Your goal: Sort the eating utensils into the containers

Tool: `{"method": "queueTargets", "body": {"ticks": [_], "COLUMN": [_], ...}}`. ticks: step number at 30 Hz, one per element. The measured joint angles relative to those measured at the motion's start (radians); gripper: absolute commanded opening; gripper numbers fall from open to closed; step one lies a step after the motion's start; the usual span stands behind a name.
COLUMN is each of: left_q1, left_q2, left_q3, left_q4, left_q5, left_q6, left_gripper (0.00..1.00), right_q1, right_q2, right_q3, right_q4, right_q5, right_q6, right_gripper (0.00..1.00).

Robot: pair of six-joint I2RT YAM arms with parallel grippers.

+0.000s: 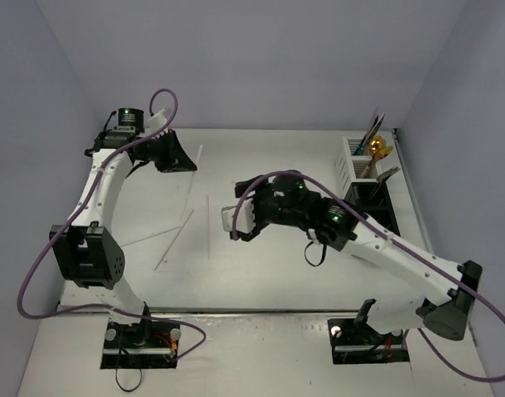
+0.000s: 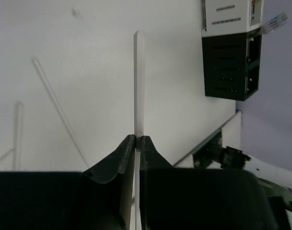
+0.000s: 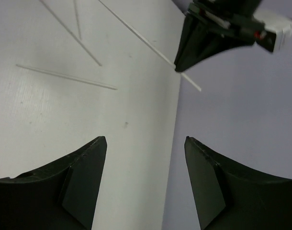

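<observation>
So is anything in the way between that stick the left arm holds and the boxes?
Partly. The right arm reaches into the middle of the table, close beside the straight path from the stick in the left end effector to the white box and black box.

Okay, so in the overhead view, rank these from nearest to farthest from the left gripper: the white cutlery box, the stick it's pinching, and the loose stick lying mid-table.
1. Pinched stick, between the fingers of the left gripper, far left.
2. Loose stick, mid-table, nearer the arm bases.
3. White box, far right.
</observation>
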Motion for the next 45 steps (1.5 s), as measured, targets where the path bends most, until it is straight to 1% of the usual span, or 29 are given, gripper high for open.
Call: {"method": "queueTargets", "body": {"ticks": [3,7,12,15,16,21,22,23,25,27,29,30,35,38,40,41,43,45], "left_q1": [-0.017,-0.044,-0.11,-0.143,-0.153,-0.174,-0.174,-0.175,-0.174,-0.175,-0.175,-0.175,-0.156,-0.088,-0.011,0.033,0.109,0.162], "left_q2": [0.018,0.027,0.023,0.011,0.006,-0.023,-0.027,-0.029,-0.036,-0.042,-0.049,-0.053,-0.068,-0.07,-0.079,-0.093,-0.141,-0.2], "left_q3": [-0.099,-0.208,-0.234,-0.242,-0.247,-0.281,-0.284,-0.286,-0.289,-0.29,-0.29,-0.29,-0.255,-0.17,-0.105,-0.094,-0.112,-0.163], "left_q4": [-0.005,-0.023,-0.024,-0.023,-0.022,-0.023,-0.023,-0.023,-0.023,-0.023,-0.023,-0.023,-0.031,-0.046,-0.02,0.013,0.073,0.15], "left_q5": [0.077,0.149,0.226,0.259,0.269,0.293,0.296,0.298,0.298,0.304,0.308,0.309,0.264,0.193,0.143,0.114,0.049,-0.02], "left_q6": [-0.062,-0.103,-0.123,-0.126,-0.127,-0.127,-0.126,-0.125,-0.12,-0.114,-0.106,-0.1,-0.082,-0.047,-0.027,-0.024,-0.025,-0.028], "left_gripper": [0.0,0.0,0.0,0.0,0.0,0.0,0.03,0.1,0.29,0.52,0.8,0.88,0.89,0.89,0.89,0.89,0.89,0.89], "right_q1": [0.073,0.149,0.197,0.205,0.207,0.206,0.206,0.206,0.206,0.206,0.206,0.206,0.206,0.202,0.174,0.14,0.029,-0.142], "right_q2": [0.095,0.193,0.25,0.263,0.268,0.285,0.286,0.287,0.288,0.288,0.288,0.288,0.268,0.201,0.13,0.09,0.002,-0.095], "right_q3": [0.0,0.001,0.004,0.014,0.019,0.043,0.046,0.048,0.048,0.05,0.05,0.05,0.048,0.024,0.007,0.001,-0.008,-0.033], "right_q4": [0.001,0.001,0.002,0.004,0.004,0.009,0.01,0.01,0.018,0.023,0.023,0.022,0.018,0.018,0.01,0.009,0.017,0.046], "right_q5": [0.016,0.018,0.017,0.017,0.017,0.019,0.02,0.021,0.021,0.021,0.021,0.022,0.04,0.071,0.09,0.094,0.116,0.133], "right_q6": [-0.078,-0.152,-0.204,-0.22,-0.224,-0.228,-0.231,-0.233,-0.242,-0.236,-0.227,-0.22,-0.165,-0.081,0.019,0.087,0.236,0.378], "right_gripper": [0.63,0.61,0.6,0.55,0.52,0.12,0.03,0.0,0.0,0.0,0.0,0.0,0.0,0.0,0.0,0.0,0.0,0.0]}}
